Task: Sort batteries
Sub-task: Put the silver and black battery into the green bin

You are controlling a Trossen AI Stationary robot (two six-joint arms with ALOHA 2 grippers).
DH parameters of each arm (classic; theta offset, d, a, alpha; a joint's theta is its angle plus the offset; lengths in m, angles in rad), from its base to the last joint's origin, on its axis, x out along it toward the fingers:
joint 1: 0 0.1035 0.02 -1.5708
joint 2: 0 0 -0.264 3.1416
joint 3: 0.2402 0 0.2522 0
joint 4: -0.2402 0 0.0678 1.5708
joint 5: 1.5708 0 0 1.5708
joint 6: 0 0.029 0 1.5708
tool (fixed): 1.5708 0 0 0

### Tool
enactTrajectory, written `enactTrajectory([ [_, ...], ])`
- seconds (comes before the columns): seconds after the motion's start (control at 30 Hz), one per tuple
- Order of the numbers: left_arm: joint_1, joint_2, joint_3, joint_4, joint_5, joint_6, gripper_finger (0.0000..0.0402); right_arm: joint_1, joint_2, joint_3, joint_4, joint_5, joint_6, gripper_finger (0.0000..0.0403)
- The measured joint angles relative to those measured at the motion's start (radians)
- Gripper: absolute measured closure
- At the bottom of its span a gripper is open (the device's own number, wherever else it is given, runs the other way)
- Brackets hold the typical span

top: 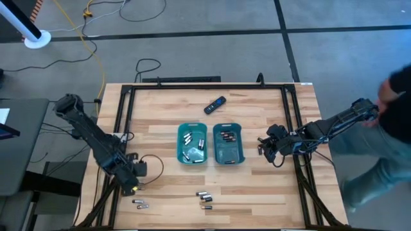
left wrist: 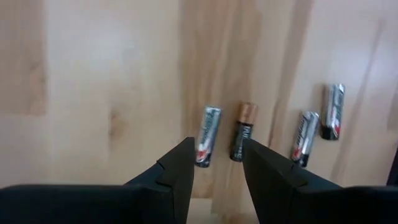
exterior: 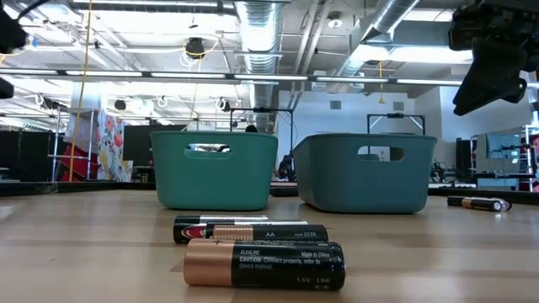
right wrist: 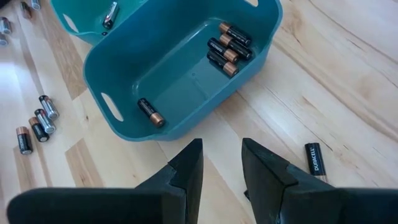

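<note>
Two teal trays stand mid-table. The left tray holds silvery batteries, and the right tray holds dark, coppery-ended ones. My left gripper hovers open near the table's front left, above loose batteries lying flat on the wood: a silvery one and a dark coppery one just past its fingertips. My right gripper hovers open beside the right tray's right wall. A dark battery lies on the table near it.
More loose batteries lie near the front edge at the middle, close up in the low view. A black remote lies at the far middle. A person stands past the table's right edge. Black frame rails line the sides.
</note>
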State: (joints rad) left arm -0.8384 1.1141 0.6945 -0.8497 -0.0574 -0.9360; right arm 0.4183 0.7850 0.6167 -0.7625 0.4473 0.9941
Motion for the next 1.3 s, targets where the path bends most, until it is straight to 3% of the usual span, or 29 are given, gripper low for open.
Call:
enactTrajectory([
  [0.3, -0.062, 0.0, -0.083, 0.066, -0.016, -0.022, 0.0271, 0.0, 0.0, 0.0, 0.0, 0.0, 0.02, 0.0276],
  [0.53, -0.062, 0.0, -0.165, 0.231, -0.013, -0.039, 0.0271, 0.0, 0.0, 0.0, 0.0, 0.0, 0.03, 0.0276],
  [1.1, -0.062, -0.002, -0.254, 0.229, -0.009, -0.094, 0.0272, 0.0, 0.0, 0.0, 0.0, 0.0, 0.029, 0.0276],
  [1.3, -0.062, -0.001, -0.255, 0.195, -0.01, -0.13, 0.031, 0.0, 0.0, 0.0, 0.0, 0.0, 0.026, 0.0276],
])
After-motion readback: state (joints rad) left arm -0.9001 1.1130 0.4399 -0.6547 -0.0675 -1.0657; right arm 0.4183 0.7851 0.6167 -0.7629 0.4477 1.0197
